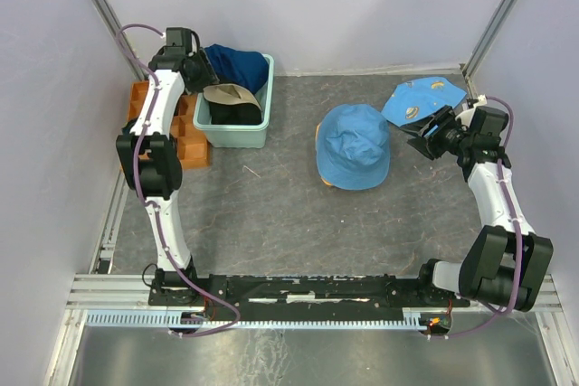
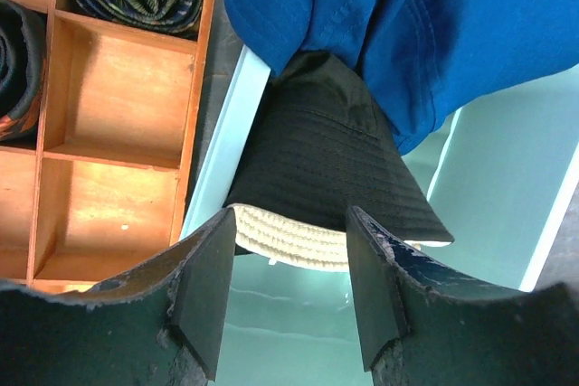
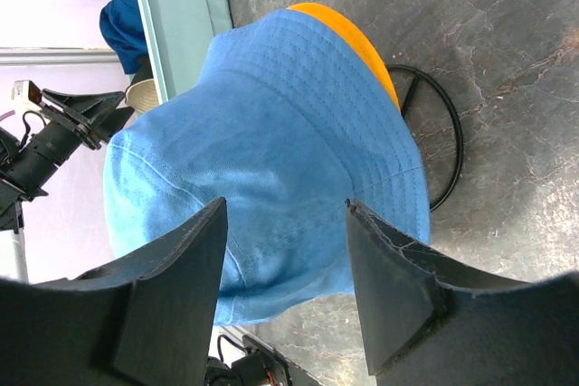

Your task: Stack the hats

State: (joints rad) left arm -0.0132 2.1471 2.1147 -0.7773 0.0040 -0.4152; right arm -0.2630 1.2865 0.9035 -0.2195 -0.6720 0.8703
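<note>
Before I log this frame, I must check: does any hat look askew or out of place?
Yes. The black fabric bucket hat lies tipped in the mint-green plastic tub, cream lining showing, with the dark blue fabric hat crumpled against it.

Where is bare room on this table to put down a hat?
Free: between the mint tub and the light blue hat, and the wide strip from that hat to the base rail. Crowded: the tub corner with wooden tray and left gripper; the printed cloth by the right gripper.
</note>
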